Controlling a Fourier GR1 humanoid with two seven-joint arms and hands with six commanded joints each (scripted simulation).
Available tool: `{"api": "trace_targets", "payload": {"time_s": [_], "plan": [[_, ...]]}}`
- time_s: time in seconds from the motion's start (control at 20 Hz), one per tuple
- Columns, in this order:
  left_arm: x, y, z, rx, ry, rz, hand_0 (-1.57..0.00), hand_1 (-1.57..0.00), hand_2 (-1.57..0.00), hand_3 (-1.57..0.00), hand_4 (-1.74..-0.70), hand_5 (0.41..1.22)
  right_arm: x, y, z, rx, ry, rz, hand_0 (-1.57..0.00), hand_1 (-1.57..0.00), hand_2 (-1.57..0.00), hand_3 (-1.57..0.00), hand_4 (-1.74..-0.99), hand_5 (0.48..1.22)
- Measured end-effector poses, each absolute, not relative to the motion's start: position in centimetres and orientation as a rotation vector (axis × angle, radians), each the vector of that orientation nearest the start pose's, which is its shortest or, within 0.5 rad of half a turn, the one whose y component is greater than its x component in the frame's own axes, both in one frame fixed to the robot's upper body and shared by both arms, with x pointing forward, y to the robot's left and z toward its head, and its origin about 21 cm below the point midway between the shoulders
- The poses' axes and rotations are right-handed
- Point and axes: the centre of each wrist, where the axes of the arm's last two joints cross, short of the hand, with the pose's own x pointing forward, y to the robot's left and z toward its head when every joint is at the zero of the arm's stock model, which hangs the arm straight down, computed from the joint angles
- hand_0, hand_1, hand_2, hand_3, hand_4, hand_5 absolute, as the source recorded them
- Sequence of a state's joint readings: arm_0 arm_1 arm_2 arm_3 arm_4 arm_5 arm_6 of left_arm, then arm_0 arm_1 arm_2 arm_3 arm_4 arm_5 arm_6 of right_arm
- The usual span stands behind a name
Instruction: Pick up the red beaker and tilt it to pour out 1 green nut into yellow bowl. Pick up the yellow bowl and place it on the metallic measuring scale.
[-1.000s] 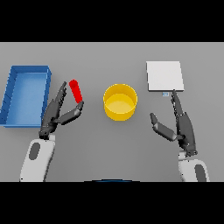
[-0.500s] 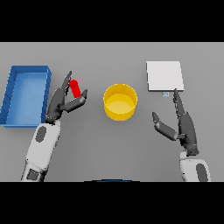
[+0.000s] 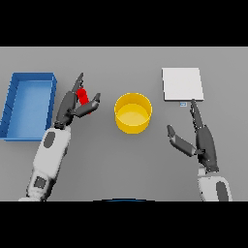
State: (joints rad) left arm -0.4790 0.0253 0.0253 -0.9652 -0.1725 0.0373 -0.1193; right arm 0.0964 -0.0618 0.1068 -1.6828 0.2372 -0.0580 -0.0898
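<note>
The red beaker [image 3: 83, 95] stood at about nine o'clock from the yellow bowl [image 3: 133, 113], near it but apart, on the grey table [image 3: 121, 155]. It leaned a little, its upper end tipped toward eleven o'clock. The left hand [image 3: 72, 104] had come in around it: the long fingers [image 3: 77, 82] ran up along the beaker's ten o'clock side, reaching past its top, while the thumb [image 3: 93, 102] lay against its lower four o'clock side. The beaker sat in the fork between them, with only its upper red part showing; the lower end was hidden behind the dark fingers. The hand was still open, the fingers only slightly bent rather than wrapped; whether the beaker's foot rested on the table could not be made out.

The bowl sat near the middle of the table, upright, its inside showing a paler yellow floor. No nut could be made out in it.

At two o'clock from the bowl, well apart from it, lay the metallic measuring scale [image 3: 182, 84], a flat pale square with a small display tab on its six o'clock edge.

The right hand [image 3: 201, 143] hovered at four o'clock from the bowl, fingers straight and pointing toward twelve o'clock, thumb spread toward the bowl, holding nothing. Its fingertips ended just to the right of the scale's tab.

At nine o'clock from the beaker lay a blue tray [image 3: 14, 94].
</note>
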Motion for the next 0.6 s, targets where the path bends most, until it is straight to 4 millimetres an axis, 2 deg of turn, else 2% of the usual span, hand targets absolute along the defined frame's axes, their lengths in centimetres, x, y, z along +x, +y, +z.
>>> {"api": "trace_targets", "payload": {"time_s": [0.05,0.1,0.15,0.2,0.25,0.3,0.4,0.45,0.6], "plan": [[35.6,18.8,-2.1,0.07,-1.535,-0.292,0.0,0.0,0.0,0.0,-1.35,0.704,22.3,-22.9,0.5,-0.218,-1.685,0.242,0.0,0.0,0.0,0.0,-1.261,0.641],[35.8,18.4,-2.0,0.063,-1.535,-0.279,0.0,-0.03,-0.07,-0.03,-1.38,0.724,22.4,-22.8,0.5,-0.215,-1.677,0.244,0.0,0.0,0.0,0.0,-1.259,0.642],[36.0,18.4,-2.3,0.06,-1.547,-0.256,-0.12,-0.15,-0.18,-0.12,-1.41,0.75,22.5,-22.7,0.6,-0.216,-1.679,0.247,0.0,0.0,0.0,0.0,-1.26,0.642],[36.3,18.2,-2.2,0.059,-1.544,-0.227,-0.29,-0.33,-0.36,-0.29,-1.45,0.783,22.3,-22.7,0.7,-0.214,-1.691,0.248,0.0,0.0,0.0,0.0,-1.258,0.644],[36.5,18.2,-2.4,0.053,-1.533,-0.208,-0.44,-0.48,-0.52,-0.55,-1.45,0.871,22.3,-22.7,0.8,-0.221,-1.7,0.253,0.0,0.0,0.0,0.0,-1.257,0.645],[36.5,18.0,-2.5,0.063,-1.527,-0.192,-0.66,-0.7,-0.73,-0.72,-1.5,0.941,22.5,-22.9,0.8,-0.228,-1.685,0.245,0.0,0.0,0.0,0.0,-1.255,0.644],[36.6,17.7,-2.5,0.095,-1.518,-0.217,-0.99,-1.01,-1.03,-0.93,-1.57,1.042,22.2,-23.0,1.0,-0.225,-1.696,0.238,0.0,0.0,0.0,0.0,-1.254,0.645],[36.8,17.7,-2.4,0.102,-1.514,-0.242,-1.11,-1.12,-1.14,-0.97,-1.6,1.078,22.4,-22.9,1.1,-0.218,-1.693,0.24,0.0,0.0,0.0,0.0,-1.252,0.644],[36.7,17.4,-2.5,0.104,-1.524,-0.283,-1.33,-1.34,-1.35,-1.27,-1.52,1.148,22.3,-23.2,0.9,-0.226,-1.677,0.233,0.0,0.0,0.0,0.0,-1.259,0.646]]}}
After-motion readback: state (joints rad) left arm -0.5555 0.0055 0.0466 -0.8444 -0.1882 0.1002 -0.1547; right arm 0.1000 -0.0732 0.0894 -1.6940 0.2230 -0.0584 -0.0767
